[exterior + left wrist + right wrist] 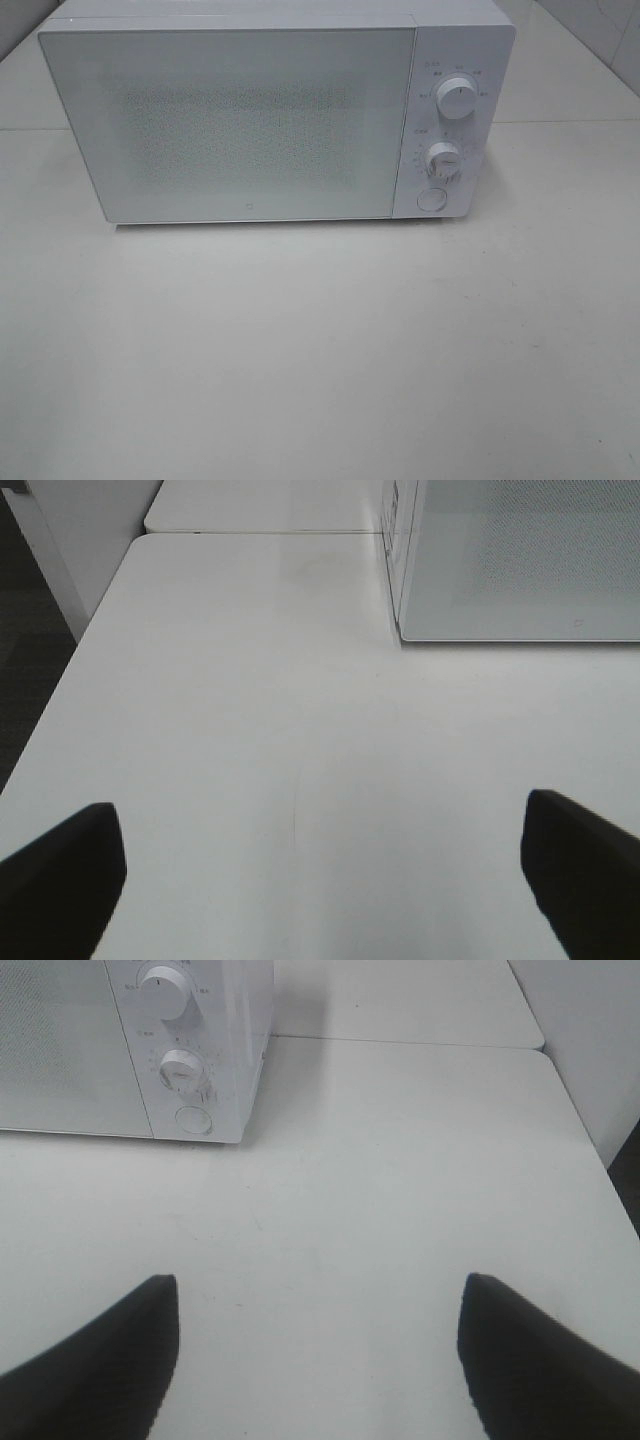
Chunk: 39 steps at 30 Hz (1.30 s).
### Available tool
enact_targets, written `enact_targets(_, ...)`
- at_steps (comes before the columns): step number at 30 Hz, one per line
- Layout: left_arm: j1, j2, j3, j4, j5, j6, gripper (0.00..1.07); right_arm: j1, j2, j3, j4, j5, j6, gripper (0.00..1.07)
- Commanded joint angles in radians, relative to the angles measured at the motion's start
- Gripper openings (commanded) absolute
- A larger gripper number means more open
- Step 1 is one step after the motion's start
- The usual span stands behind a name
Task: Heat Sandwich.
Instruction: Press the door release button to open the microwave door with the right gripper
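Table [320, 350]: white, matte, bare across the near side.
Join [580, 122]: a second white tabletop butts against it at the back.
Microwave [240, 120]: white, door shut, standing on the table's far side.

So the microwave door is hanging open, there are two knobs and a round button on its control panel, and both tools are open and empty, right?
No: the microwave door is shut, as the exterior high view shows. The upper knob, lower knob and round button are there, and the left tool and right tool are open and empty.
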Motion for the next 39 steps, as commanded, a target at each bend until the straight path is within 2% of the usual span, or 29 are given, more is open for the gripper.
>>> enact_targets(1, 0.001, -0.025, 0.002, -0.005, -0.009, -0.001, 1.01, -0.008, 0.036, -0.009, 0.001, -0.057, 0.002, 0.75)
enact_targets(10, 0.001, -0.025, 0.002, -0.005, -0.009, -0.001, 1.01, -0.008, 0.238, -0.006, 0.0, -0.324, 0.002, 0.75)
enact_targets(39, 0.001, -0.025, 0.002, -0.005, -0.009, -0.001, 1.01, -0.008, 0.782, -0.006, -0.002, -0.855, 0.002, 0.75)
